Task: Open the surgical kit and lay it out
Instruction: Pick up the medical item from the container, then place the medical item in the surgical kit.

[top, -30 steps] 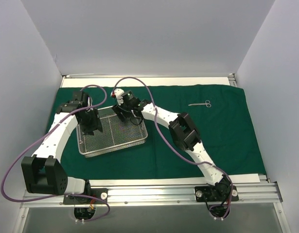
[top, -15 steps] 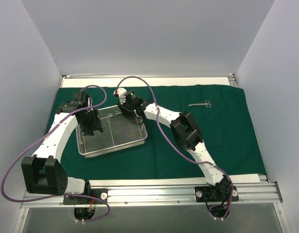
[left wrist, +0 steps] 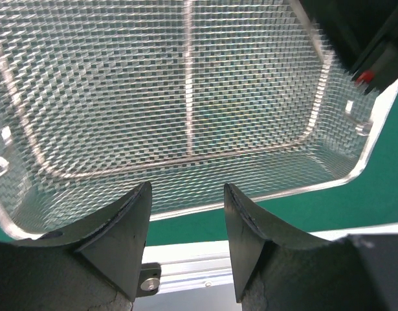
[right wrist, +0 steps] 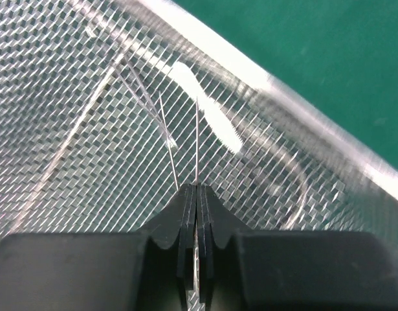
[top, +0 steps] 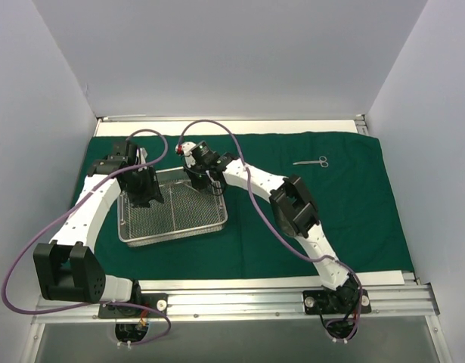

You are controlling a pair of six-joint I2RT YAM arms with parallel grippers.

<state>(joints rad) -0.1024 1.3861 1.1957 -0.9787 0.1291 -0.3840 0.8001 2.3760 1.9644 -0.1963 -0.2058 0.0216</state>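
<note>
Right wrist view first: the right gripper (right wrist: 196, 191) is pinched tight on a thin metal instrument (right wrist: 196, 142). Its two fine prongs stick out ahead of the fingertips over the floor of the mesh tray (top: 179, 215), close to the tray's far right corner. The tray sits on the left part of the green cloth (top: 330, 219), which lies spread flat across the table.

I'd say the unwrapping is done and the laying-out is in hand, with this piece just gripped and not yet lifted. Next it wants a straight rise over the tray wall, then a carry to bare cloth on the right.

The left gripper (left wrist: 186, 188) hangs over the tray's far left corner with its jaws apart and nothing between them. I can't tell whether it touches the rim.

A pair of scissors (top: 311, 162) lies alone near the cloth's far right corner. The tray wall beside the grip, and the nearness of the other arm, are what I'd watch. Whether more instruments lie on the mesh I can't make out.
</note>
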